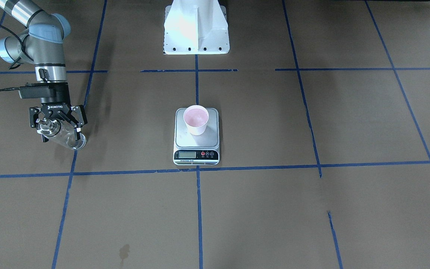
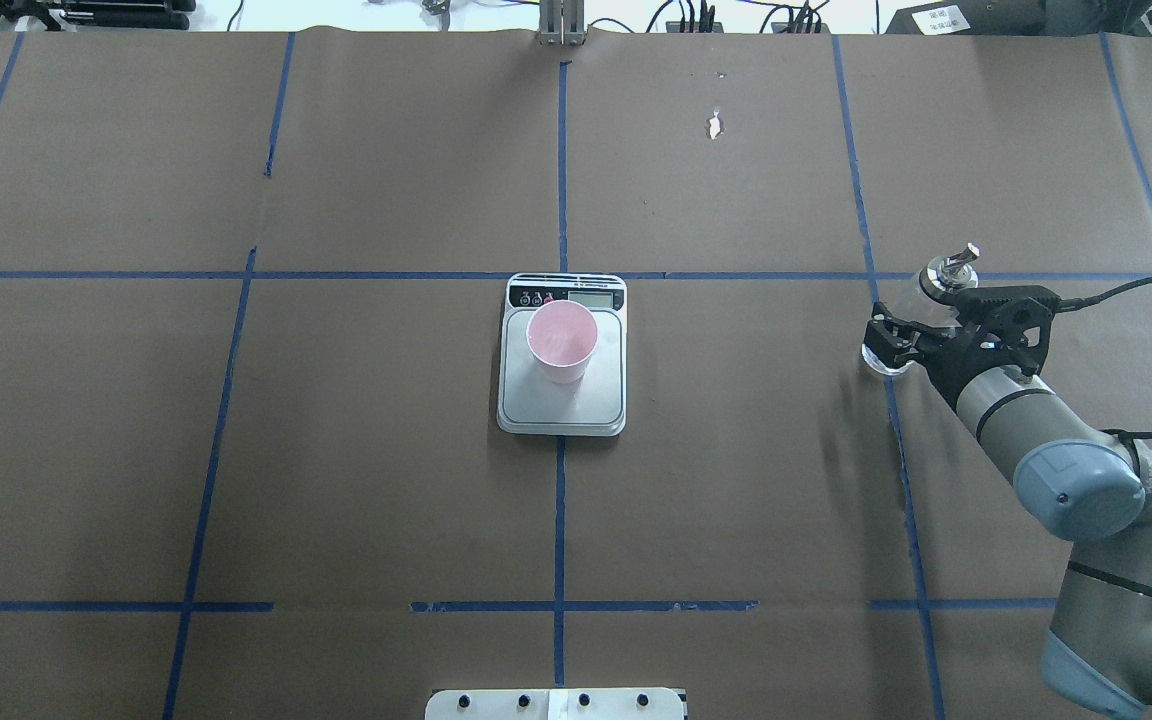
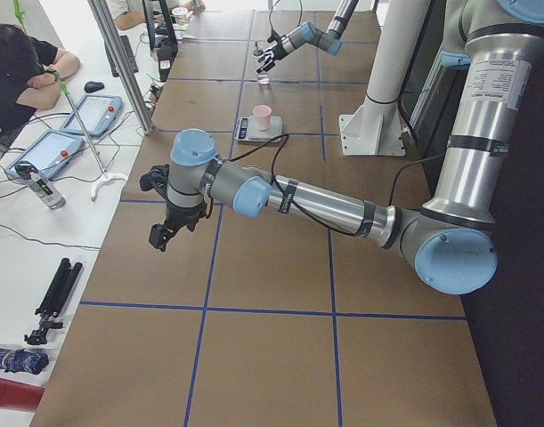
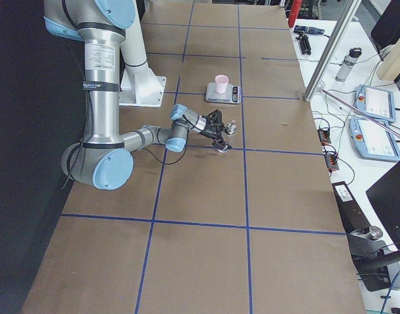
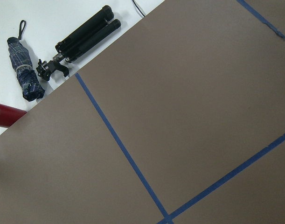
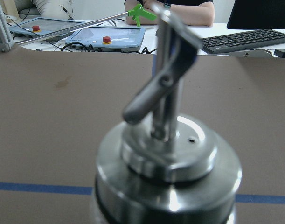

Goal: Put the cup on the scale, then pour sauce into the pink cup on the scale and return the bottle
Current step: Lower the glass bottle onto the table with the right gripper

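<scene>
One step done: the cup (image 1: 196, 119) stands upright on the scale (image 1: 196, 144), on the half of the steel plate away from the display, at the middle of the desk (image 1: 274, 209).
Cup contents: the inside looks pink and I cannot tell whether any sauce is in it; the sauce itself does not show clearly in any view.
Scale reading: the display is too small to read.
Bottle: the bottle (image 1: 62, 135) is well apart from the scale, off to the robot's right, near a blue tape line (image 2: 896, 440). Its base is at or just above the desk, I cannot tell which, and it is upright.
Right gripper: the right gripper (image 1: 57, 120) has its fingers open around the bottle just below the silver cap (image 2: 946, 272); the wrist view looks straight at the cap and its spout.
Left gripper: the left gripper (image 3: 161, 233) hangs over bare desk far from the scale and holds nothing; it shows only in the side view, and its fingers are apart.
Stage, as a judgement: either the bottle is about to be carried over for the pour or it has been set back after it; these pictures do not settle which.
Left to do, at the least: the fingers must draw back from the bottle with it standing upright.
</scene>
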